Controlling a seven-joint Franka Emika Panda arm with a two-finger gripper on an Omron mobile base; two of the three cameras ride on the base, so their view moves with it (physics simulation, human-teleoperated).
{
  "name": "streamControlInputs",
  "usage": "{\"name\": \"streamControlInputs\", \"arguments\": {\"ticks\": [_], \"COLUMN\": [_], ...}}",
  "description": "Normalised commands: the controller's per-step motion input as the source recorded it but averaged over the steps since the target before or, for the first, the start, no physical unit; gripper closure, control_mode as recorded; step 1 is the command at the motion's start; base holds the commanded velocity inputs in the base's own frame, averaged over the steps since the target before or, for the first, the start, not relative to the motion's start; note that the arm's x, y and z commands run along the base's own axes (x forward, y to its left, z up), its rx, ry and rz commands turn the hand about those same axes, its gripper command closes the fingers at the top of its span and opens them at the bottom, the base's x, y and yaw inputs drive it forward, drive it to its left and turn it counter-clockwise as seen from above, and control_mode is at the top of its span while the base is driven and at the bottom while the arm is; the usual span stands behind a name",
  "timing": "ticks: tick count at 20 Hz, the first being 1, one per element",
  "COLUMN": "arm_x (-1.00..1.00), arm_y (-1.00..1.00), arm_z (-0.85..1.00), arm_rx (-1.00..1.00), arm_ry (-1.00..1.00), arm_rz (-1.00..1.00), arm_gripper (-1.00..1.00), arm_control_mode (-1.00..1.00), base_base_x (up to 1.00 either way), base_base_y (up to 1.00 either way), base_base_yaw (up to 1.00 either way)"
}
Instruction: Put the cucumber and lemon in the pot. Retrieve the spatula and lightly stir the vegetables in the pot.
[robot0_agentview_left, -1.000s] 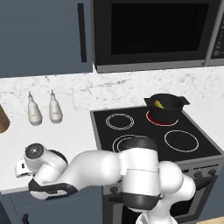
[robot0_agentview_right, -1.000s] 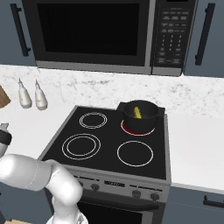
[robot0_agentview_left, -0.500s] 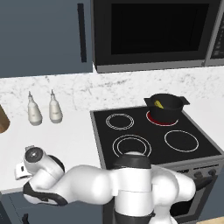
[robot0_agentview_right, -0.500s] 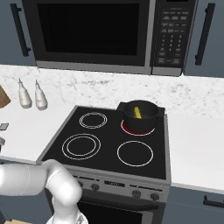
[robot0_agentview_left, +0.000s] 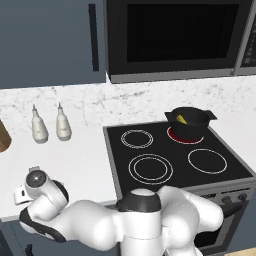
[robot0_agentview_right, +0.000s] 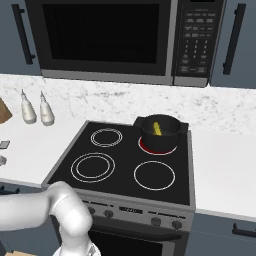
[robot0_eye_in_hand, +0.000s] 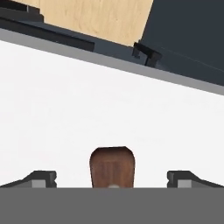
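I take the pot (robot0_agentview_left: 189, 122) as my landmark: it sits on the back right burner of the stove (robot0_agentview_left: 175, 155), the ring under it glowing red. Inside it I can see a yellow-green piece, which I take for the cucumber (robot0_agentview_right: 157, 128). Whether the lemon lies in there too I cannot tell; nothing round and orange-yellow shows on the white desk (robot0_agentview_left: 75, 160) or on the stove, so I judge it is probably in the pot as well, hidden by the dark wall. If that is right, the first half of the job is done.

What is left is the spatula and the stirring. My arm reaches far to the left of the pot, low over the front edge of the desk, well apart from the stove. In the hand view the rounded end of the reddish-brown handle of the spatula (robot0_eye_in_hand: 112, 166) lies on the desk midway between the two tips of my tool (robot0_eye_in_hand: 112, 180). The tool stands wide open, each tip well clear of the wood, so nothing is gripped. The grey head of the spatula I cannot make out.

So I judge the step in hand is fetching the spatula: closing on the handle, carrying it right to the pot, then a light stir.

Two white bottles (robot0_agentview_left: 49, 125) stand at the back of the desk, left of the pot.
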Motion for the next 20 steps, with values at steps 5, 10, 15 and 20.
{"name": "streamControlInputs", "arguments": {"ticks": [5,10,15,20], "arm_x": [0.1,-0.02,-0.05,-0.36], "arm_y": [0.05,-0.05,-0.45,-0.72], "arm_z": [-0.36,-0.63,-0.77,-0.75], "arm_rx": [0.0,0.0,0.08,0.19], "arm_ry": [-0.07,-0.03,0.17,0.17], "arm_rz": [0.0,0.0,-0.08,-0.11], "arm_gripper": [-1.0,1.0,1.0,1.0], "arm_control_mode": [-1.0,-1.0,-1.0,-1.0], "base_base_x": [0.0,0.0,0.0,0.0], "base_base_y": [0.0,0.0,0.0,0.0], "base_base_yaw": [0.0,0.0,0.0,0.0]}}
